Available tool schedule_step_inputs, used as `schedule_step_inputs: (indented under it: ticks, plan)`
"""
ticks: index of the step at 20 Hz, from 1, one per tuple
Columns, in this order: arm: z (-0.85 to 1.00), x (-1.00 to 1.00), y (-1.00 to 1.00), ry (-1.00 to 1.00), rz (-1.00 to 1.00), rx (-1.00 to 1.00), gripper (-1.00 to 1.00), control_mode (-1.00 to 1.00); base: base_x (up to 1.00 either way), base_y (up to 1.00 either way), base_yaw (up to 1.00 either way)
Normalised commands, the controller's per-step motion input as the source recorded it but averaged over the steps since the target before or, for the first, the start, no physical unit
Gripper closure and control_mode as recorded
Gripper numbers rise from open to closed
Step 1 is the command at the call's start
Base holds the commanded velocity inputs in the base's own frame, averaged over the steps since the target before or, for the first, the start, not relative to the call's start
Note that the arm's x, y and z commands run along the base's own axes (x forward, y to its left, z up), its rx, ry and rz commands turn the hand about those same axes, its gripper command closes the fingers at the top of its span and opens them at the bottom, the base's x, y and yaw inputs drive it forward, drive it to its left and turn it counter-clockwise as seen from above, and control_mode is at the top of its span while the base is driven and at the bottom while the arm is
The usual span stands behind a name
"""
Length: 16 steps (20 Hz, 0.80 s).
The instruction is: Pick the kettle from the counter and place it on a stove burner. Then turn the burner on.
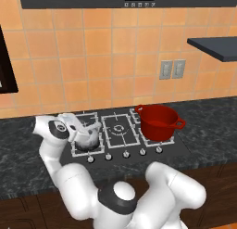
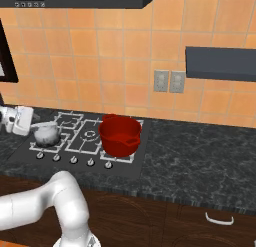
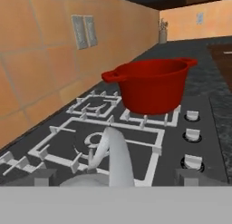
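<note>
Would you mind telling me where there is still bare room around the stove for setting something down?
The counter right of the red pot is bare, and the middle grate between the kettle and pot is free. The left grate is crowded: the gripper is at the kettle.

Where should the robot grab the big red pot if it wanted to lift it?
Probably by the rim of the red pot, coming straight down from above. It stands upright and open on the right-hand grate, and its wall looks thin enough to pinch. The side handles are short and stubby, so I'd guess they are harder to grip.
</note>
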Motion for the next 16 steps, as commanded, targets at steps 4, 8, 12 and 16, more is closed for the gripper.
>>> schedule_step_inputs:
  ticks: [4, 8, 12, 16]
  plan:
    - [0.27, -0.10, 0.00, 0.29, 0.00, 0.00, -1.00, -1.00, 0.00, 0.00, 0.00]
    - [0.41, -0.11, 0.00, 0.33, 0.00, 0.00, -1.00, -1.00, 0.00, 0.00, 0.00]
    - [0.54, -0.38, 0.00, 0.32, 0.00, 0.00, -1.00, -1.00, 0.00, 0.00, 0.00]
    - [0.48, -0.64, 0.00, 0.29, 0.00, 0.00, -1.00, -1.00, 0.00, 0.00, 0.00]
